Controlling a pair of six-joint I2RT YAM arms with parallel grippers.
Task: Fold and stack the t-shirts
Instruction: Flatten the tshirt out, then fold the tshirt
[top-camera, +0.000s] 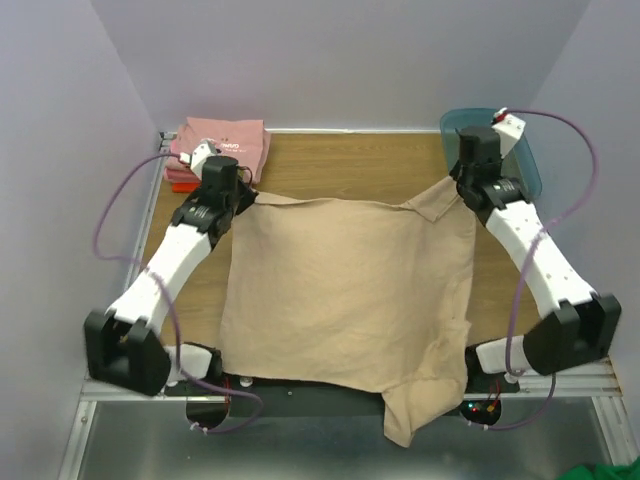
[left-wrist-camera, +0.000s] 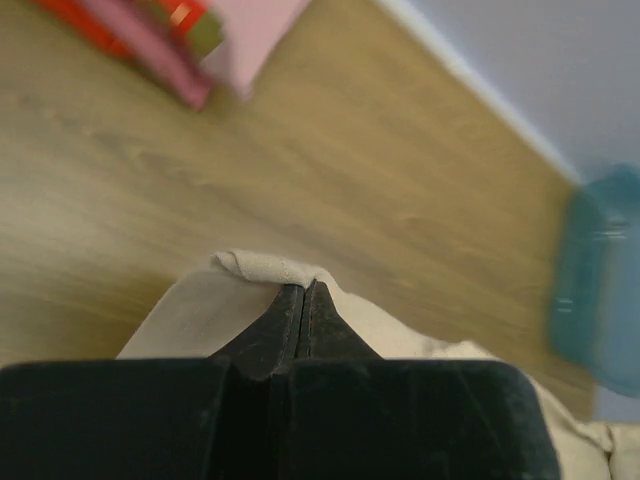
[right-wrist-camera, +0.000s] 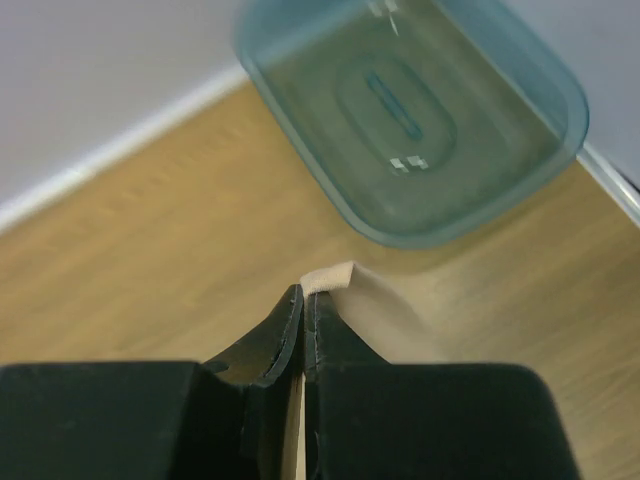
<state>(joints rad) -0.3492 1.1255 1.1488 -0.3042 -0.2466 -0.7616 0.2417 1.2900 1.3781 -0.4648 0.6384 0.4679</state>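
Plain tan t-shirt (top-camera: 345, 290) spread creased across mid-frame above the tabletop (top-camera: 340, 165), lower part hanging over the bottom edge; left gripper (top-camera: 244, 198) and right gripper (top-camera: 456, 186) each clamp an upper corner; pink t-shirt (top-camera: 225, 140) folded upper left.

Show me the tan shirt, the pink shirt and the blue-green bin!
tan shirt (top-camera: 350, 300), top view, middle of the spread cloth.
pink shirt (top-camera: 228, 140), top view, its folded top face.
blue-green bin (right-wrist-camera: 480, 150), right wrist view, its bare floor.
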